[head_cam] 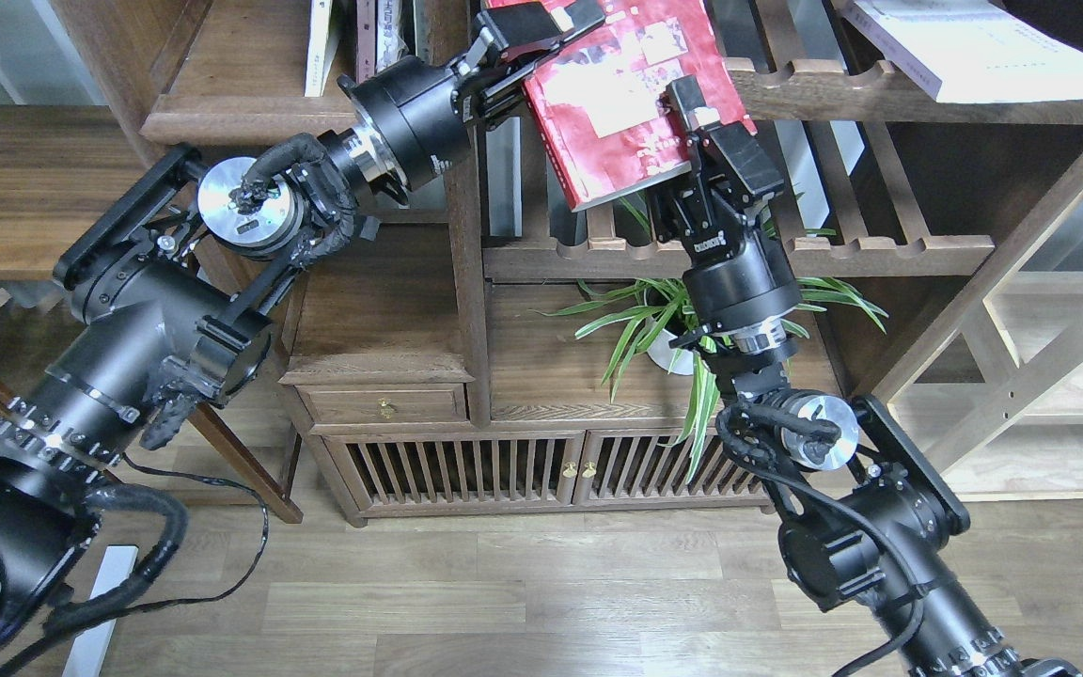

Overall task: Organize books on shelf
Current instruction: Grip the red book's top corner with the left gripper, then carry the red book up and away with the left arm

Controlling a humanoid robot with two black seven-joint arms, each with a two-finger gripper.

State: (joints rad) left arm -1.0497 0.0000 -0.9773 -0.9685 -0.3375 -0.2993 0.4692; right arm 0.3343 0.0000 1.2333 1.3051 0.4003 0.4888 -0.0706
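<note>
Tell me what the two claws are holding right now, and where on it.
Both hold the red book: the left claw grips its left edge, the right claw its lower right edge.
</note>
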